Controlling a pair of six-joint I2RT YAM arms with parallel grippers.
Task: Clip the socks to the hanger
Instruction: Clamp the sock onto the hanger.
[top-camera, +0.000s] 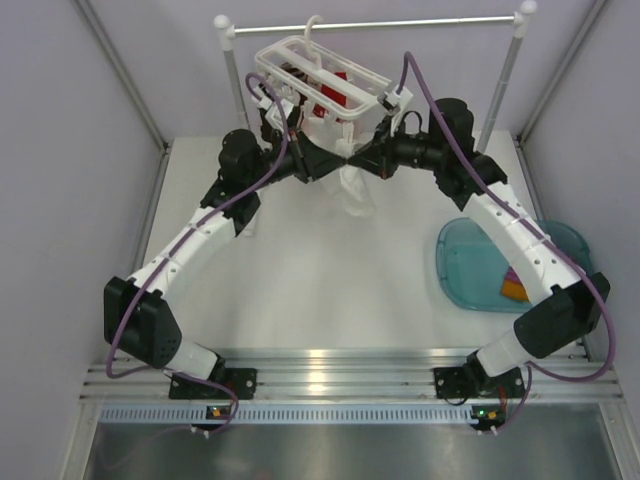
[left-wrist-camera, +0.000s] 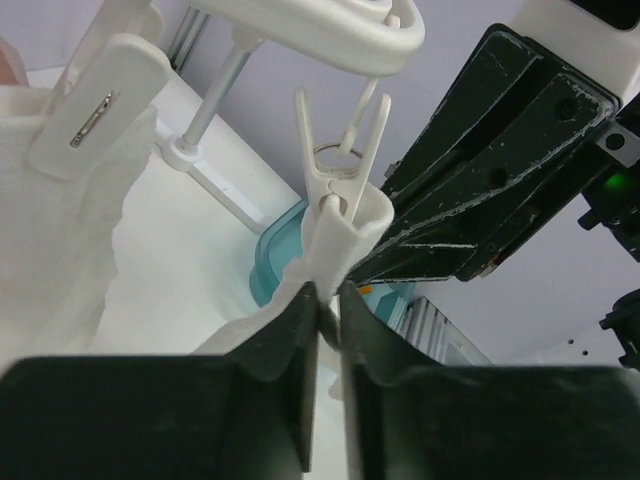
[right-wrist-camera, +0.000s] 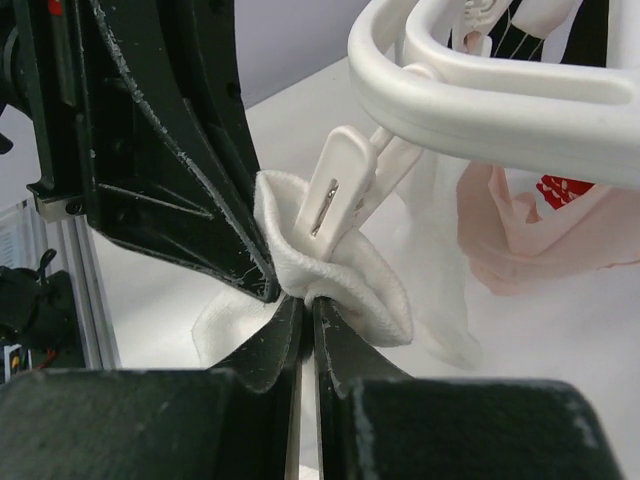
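Note:
The white hanger (top-camera: 320, 72) hangs by its hook from the silver rail, with a red sock (top-camera: 335, 95) clipped under it. A white sock (top-camera: 356, 188) hangs below its near edge. My left gripper (top-camera: 338, 157) and my right gripper (top-camera: 352, 157) meet tip to tip at the sock's top, both shut on it. In the left wrist view the sock's cuff (left-wrist-camera: 335, 245) wraps the lower end of a white clip (left-wrist-camera: 335, 160). In the right wrist view the cuff (right-wrist-camera: 340, 265) folds around the clip (right-wrist-camera: 340, 190), just above my shut fingertips (right-wrist-camera: 305, 305).
A teal tray (top-camera: 470, 265) at the right holds orange and purple socks (top-camera: 513, 288). The silver rail (top-camera: 400, 24) on white posts spans the back. Another white sock (left-wrist-camera: 60, 230) hangs from a clip at the left of the left wrist view. Grey walls close both sides.

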